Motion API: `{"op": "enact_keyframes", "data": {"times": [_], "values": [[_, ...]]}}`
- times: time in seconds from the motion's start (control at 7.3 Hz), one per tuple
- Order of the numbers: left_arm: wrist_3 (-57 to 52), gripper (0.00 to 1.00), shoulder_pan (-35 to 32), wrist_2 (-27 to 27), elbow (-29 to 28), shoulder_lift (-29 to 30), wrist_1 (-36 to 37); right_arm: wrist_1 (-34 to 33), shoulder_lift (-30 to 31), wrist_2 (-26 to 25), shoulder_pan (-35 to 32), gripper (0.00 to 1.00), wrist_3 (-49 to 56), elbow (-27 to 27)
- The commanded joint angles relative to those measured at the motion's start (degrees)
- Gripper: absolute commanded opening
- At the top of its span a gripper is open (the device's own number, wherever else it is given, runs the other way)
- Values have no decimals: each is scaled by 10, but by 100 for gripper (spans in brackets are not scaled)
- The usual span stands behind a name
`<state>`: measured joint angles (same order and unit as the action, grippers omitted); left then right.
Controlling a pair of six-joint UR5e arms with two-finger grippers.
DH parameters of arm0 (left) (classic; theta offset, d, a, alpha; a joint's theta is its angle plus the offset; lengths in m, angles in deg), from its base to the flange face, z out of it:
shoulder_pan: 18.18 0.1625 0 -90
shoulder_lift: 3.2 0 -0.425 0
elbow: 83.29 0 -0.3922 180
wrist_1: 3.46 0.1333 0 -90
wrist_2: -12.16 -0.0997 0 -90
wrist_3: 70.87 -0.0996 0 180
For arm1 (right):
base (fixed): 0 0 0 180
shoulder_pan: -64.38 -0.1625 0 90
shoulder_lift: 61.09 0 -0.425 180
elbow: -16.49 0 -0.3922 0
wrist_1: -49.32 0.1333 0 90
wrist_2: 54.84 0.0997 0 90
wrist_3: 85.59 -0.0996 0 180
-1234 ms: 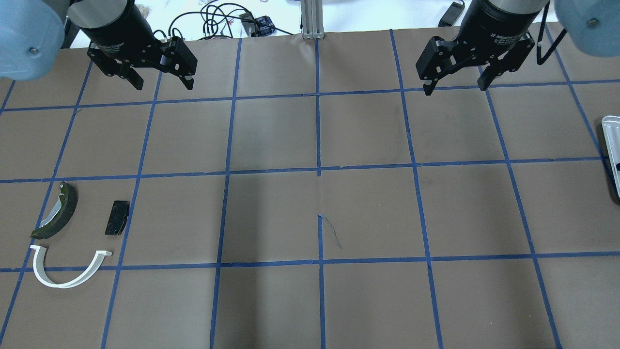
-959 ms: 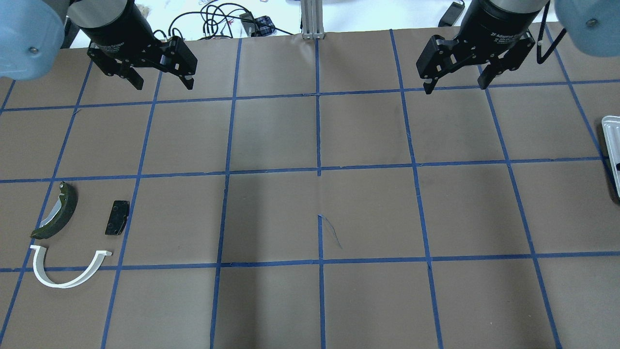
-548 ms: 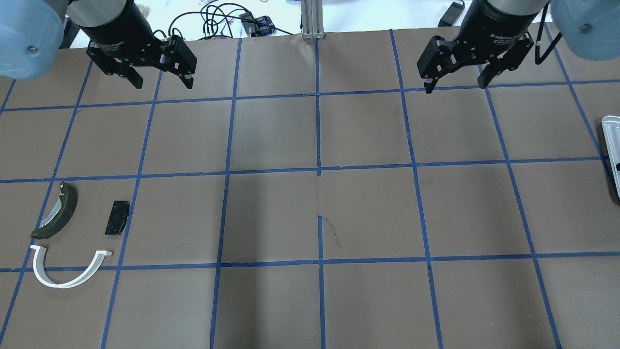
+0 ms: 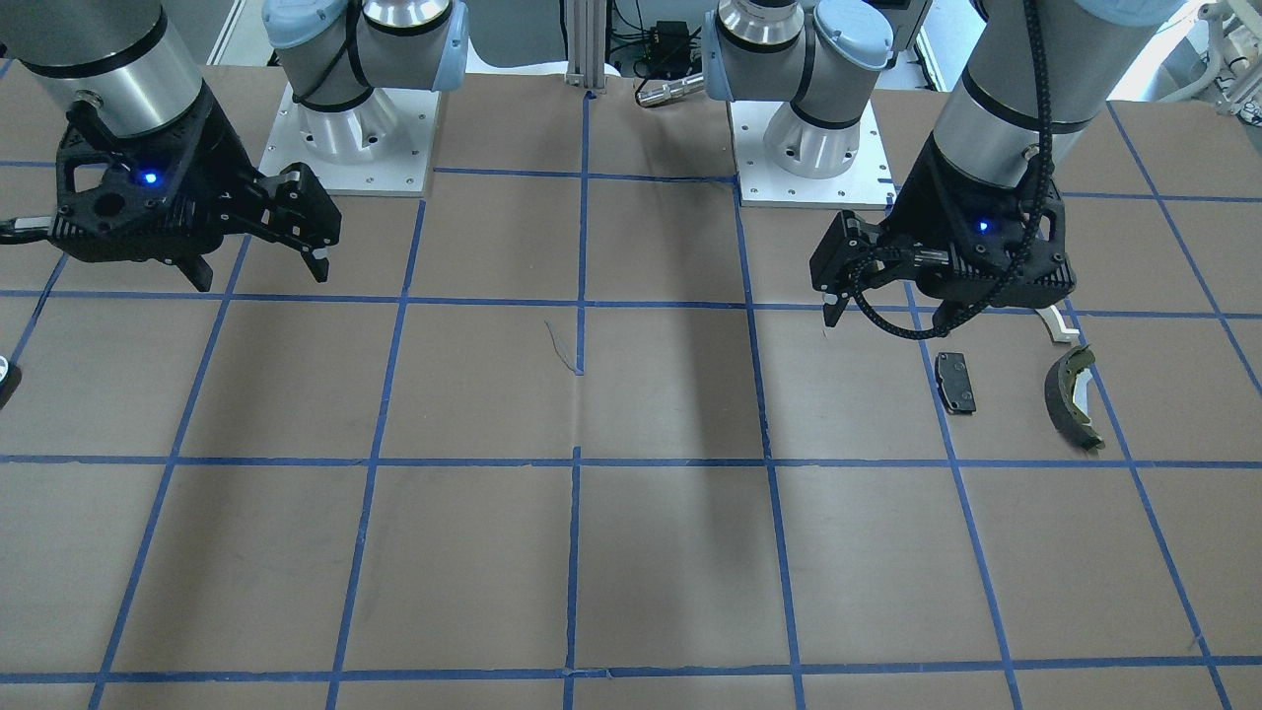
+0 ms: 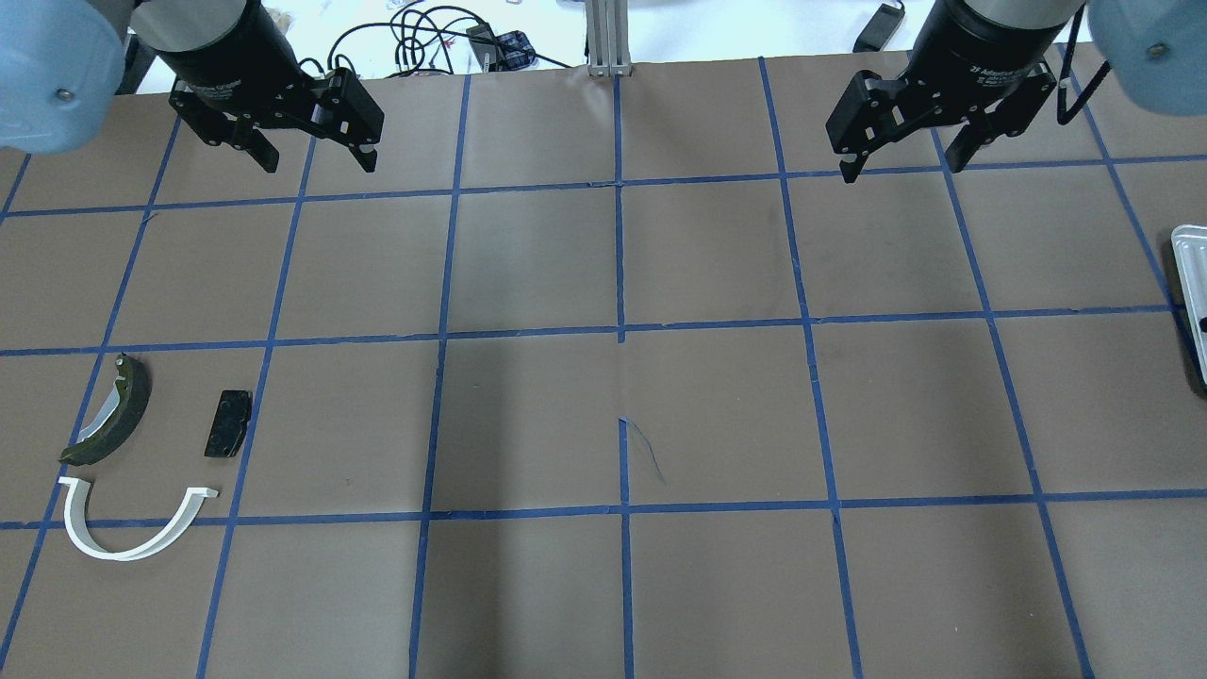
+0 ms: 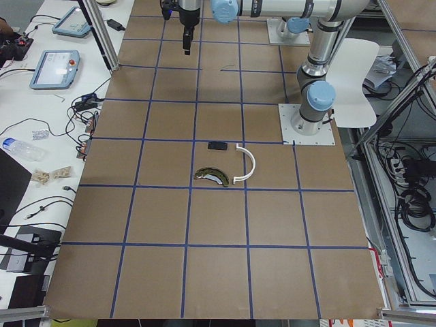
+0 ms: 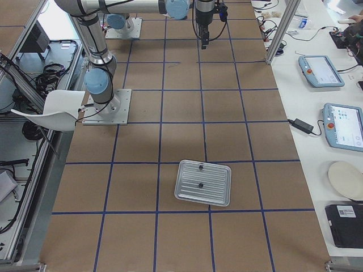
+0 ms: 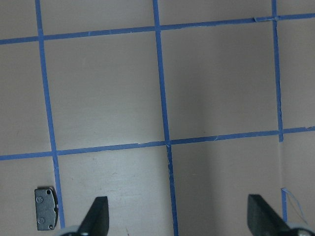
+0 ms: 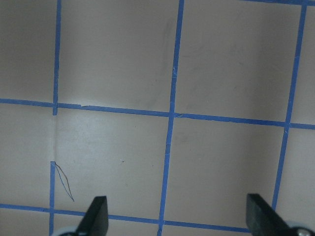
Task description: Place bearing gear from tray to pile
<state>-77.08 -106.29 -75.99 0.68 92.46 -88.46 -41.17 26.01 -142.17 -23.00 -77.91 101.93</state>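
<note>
The silver tray [image 7: 212, 192] lies at the table's right end; only its edge [image 5: 1188, 273] shows in the overhead view. Two small dark parts [image 7: 199, 185] lie on it, too small to tell which is the bearing gear. The pile lies at front left: an olive brake shoe [image 5: 108, 415], a black pad [image 5: 228, 423] and a white arc [image 5: 132, 542]. My left gripper [image 5: 318, 162] is open and empty, high over the far left. My right gripper [image 5: 902, 168] is open and empty over the far right, well apart from the tray. The pad [image 8: 47, 215] shows in the left wrist view.
The table is brown paper with a blue tape grid [image 5: 620, 330]. Cables [image 5: 443, 38] and a metal post [image 5: 608, 38] stand beyond the far edge. Both arm bases [image 4: 345, 138] sit on the robot's side. Tablets [image 7: 346, 124] lie on a side bench.
My right gripper has shifted slightly to the right in the overhead view, still open. The left arm and the pile have not moved.
</note>
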Motion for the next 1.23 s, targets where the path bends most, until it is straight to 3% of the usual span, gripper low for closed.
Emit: {"op": "enact_keyframes", "data": {"times": [0.0, 0.69, 1.1], "values": [[0, 100, 0, 0, 0, 0, 0, -4, -4, 1, 63, 100, 69, 0], [0, 100, 0, 1, 1, -1, 0, -84, -107, -42, 319, 100, 393, 2], [-2, 100, 1, 0, 2, -2, 0, -224, -221, -29, 416, 100, 562, 2]]}}
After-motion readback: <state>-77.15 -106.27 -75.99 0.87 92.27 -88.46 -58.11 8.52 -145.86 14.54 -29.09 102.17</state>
